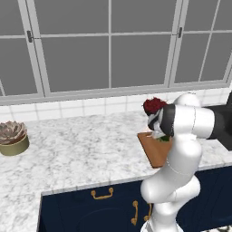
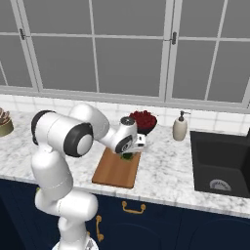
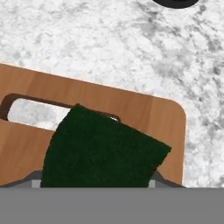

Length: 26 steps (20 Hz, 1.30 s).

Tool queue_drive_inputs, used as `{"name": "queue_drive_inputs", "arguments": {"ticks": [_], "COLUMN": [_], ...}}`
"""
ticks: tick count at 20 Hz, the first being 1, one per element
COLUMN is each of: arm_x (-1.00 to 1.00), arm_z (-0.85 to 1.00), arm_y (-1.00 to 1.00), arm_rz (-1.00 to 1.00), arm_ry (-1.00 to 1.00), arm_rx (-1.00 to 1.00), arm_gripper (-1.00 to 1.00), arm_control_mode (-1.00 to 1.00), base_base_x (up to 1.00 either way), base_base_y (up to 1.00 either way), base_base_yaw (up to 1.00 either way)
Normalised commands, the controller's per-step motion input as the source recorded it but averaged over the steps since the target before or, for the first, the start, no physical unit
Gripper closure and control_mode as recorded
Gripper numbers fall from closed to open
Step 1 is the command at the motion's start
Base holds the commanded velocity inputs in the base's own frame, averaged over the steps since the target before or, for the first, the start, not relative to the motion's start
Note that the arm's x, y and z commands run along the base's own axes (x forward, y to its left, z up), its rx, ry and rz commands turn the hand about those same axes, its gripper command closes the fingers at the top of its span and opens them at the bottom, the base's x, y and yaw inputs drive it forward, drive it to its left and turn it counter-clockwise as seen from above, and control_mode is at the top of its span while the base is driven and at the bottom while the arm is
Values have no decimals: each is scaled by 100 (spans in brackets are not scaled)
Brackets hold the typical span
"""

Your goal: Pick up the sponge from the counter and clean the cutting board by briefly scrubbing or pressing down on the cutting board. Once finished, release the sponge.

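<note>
The reddish-brown cutting board (image 1: pixel 153 153) (image 2: pixel 114 171) (image 3: pixel 135 111) lies on the marbled counter (image 1: pixel 81 149) (image 2: pixel 166 171) near its front edge. Its slot handle (image 3: pixel 30 111) is at the far end. My gripper (image 2: pixel 129 152) (image 3: pixel 96 181) is over that far end, shut on the sponge (image 1: pixel 164 138) (image 2: pixel 127 156) (image 3: pixel 100 148). The sponge's dark green scrubbing face points up at my hand camera and covers part of the slot. Whether the sponge touches the wood I cannot tell.
A dark bowl of red fruit (image 1: pixel 154 105) (image 2: pixel 143 120) stands just behind the board. A soap dispenser (image 2: pixel 180 127) and a black sink (image 2: pixel 219 161) are to the right. A potted succulent (image 1: pixel 12 138) sits far left. Windows run behind the counter.
</note>
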Motion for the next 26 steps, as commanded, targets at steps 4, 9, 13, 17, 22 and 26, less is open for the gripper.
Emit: {"name": "queue_drive_inputs", "arguments": {"ticks": [4,9,13,17,22,26], "arm_x": [-47,-83,-8,-6,-48,-34], "arm_z": [-12,-21,-18,-4,-9,-9], "arm_y": [-39,10,31,54,69,66], "arm_rz": [0,16,20,9,3,3], "arm_ry": [-2,-5,0,0,0,1], "arm_rx": [1,0,0,1,7,9], "arm_gripper": [100,100,100,100,100,100], "arm_control_mode": [-100,-100,-100,-100,-100,-100], "base_base_x": [0,0,0,0,0,0], "base_base_y": [0,0,0,0,0,0], "base_base_yaw": [0,0,0,0,0,0]}}
